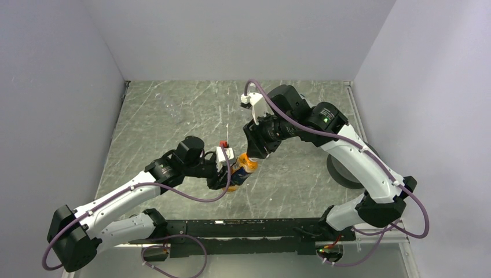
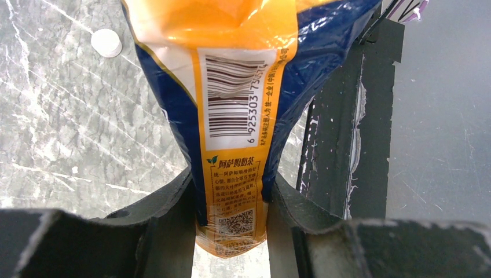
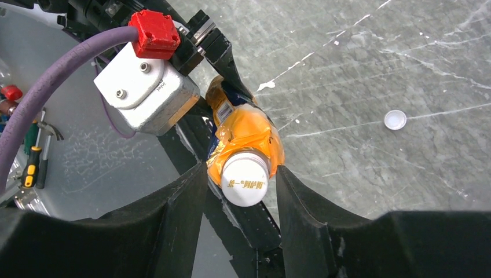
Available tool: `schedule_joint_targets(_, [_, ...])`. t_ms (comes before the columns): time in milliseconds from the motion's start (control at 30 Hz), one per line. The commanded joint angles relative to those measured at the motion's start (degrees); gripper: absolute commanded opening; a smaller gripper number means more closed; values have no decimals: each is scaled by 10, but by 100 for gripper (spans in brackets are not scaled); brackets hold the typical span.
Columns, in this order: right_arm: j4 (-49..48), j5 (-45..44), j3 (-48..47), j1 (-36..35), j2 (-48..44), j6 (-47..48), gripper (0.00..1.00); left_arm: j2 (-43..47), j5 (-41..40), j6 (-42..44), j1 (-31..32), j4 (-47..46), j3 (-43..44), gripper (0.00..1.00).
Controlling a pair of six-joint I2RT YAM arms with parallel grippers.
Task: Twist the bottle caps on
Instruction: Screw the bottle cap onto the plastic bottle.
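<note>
the left gripper (image 2: 231,176) pinches the lower body of a small orange plastic bottle (image 2: 231,87) with a blue and orange printed label, its two black fingers pressed into the wrap on both sides. the bottle is held tilted over the middle of the grey marbled table top (image 3: 376,58). a white round plastic cap (image 3: 245,179) sits on the bottle's neck. the right gripper (image 3: 240,168) has its jaws spread on either side of this cap, a sliver of gap on each side. a loose white plastic cap (image 3: 395,119) lies flat on the table, well apart from the bottle.
</note>
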State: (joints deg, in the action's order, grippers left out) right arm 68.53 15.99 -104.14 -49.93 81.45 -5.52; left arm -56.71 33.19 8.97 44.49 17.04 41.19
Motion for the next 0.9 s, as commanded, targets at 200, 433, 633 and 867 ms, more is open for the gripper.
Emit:
schedule_joint_targets(200, [4, -4, 4, -4, -1, 5, 46, 15, 10, 0, -2, -18, 8, 0])
schedule_joint_targets(433, [5, -5, 9, -5, -2, 3, 44, 19, 8, -2, -1, -17, 7, 0])
schedule_joint_targets(633, [5, -7, 9, -5, -4, 2, 41, 16, 9, -3, -1, -17, 8, 0])
schedule_joint_targets(867, [-15, -18, 16, -5, -18, -8, 27, 19, 5, -11, -1, -26, 4, 0])
